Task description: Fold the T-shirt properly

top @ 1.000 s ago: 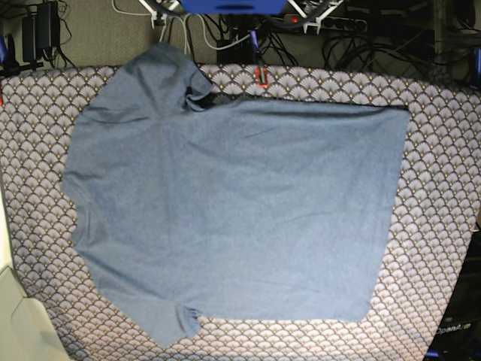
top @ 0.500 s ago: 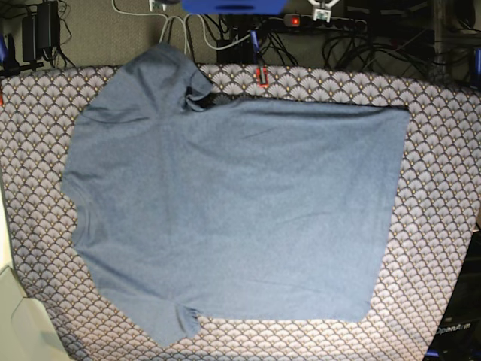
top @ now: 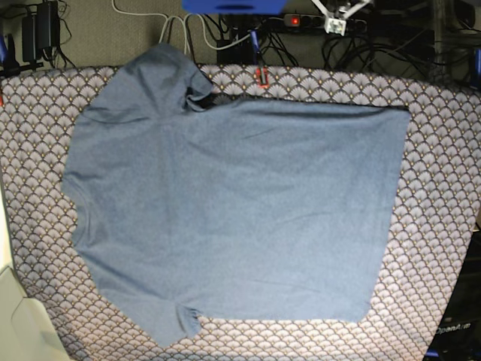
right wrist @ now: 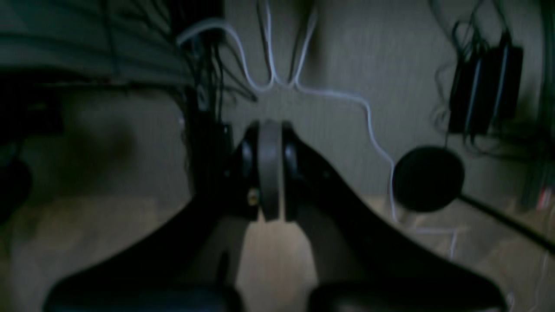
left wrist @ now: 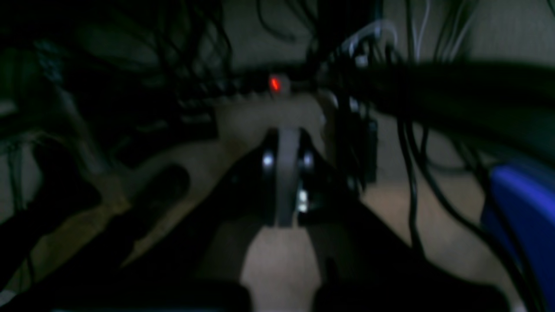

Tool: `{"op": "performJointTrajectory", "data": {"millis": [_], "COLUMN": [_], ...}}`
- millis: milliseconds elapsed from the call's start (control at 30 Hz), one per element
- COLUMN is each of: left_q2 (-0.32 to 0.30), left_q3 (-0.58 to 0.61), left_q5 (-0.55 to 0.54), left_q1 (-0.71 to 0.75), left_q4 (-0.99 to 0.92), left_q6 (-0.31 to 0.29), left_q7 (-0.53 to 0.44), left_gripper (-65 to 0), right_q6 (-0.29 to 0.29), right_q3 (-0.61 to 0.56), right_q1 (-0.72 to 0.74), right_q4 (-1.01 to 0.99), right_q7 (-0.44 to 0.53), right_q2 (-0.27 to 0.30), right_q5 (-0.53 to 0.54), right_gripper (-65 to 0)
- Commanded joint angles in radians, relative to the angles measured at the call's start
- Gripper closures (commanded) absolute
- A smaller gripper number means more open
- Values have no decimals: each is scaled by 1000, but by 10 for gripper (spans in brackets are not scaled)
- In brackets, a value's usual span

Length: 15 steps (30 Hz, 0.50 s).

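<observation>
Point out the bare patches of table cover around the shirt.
The T-shirt fills the middle. Bare table cover runs widest along the base view's right, beyond the hem. A narrower strip borders the bottom edge, and a small patch sits left of the collar. The top sleeve overhangs the far edge, near cables.

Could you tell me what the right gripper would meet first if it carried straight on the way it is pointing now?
Probably the floor behind the table: the right gripper, shut and empty, points at bare grey carpet just below a white cable. Depth is hard to judge in this blurred view, and the T-shirt is not in its line.
</observation>
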<state>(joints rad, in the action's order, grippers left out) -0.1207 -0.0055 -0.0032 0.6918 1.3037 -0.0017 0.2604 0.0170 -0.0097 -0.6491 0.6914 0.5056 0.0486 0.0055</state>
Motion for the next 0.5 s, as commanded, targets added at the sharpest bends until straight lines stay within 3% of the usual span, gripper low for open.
{"op": "performJointTrajectory", "data": {"millis": [0,467], "left_q2": [-4,-27], "left_q3": [-1,-3], "left_q5": [2,2], "left_q1": [27,220], "left_q4": [35,391], "left_q6": [-2,-1], "left_q7": [-5,-48], "left_gripper": [-3,-3], "right_q6": [-9,-9], "right_q3": [1,6], "right_q1": [-45,-426], "right_q4": [50,841], "right_q7": [24,-3], "right_q2": [7,50], "right_q5": [3,3], "right_gripper": [0,0]}}
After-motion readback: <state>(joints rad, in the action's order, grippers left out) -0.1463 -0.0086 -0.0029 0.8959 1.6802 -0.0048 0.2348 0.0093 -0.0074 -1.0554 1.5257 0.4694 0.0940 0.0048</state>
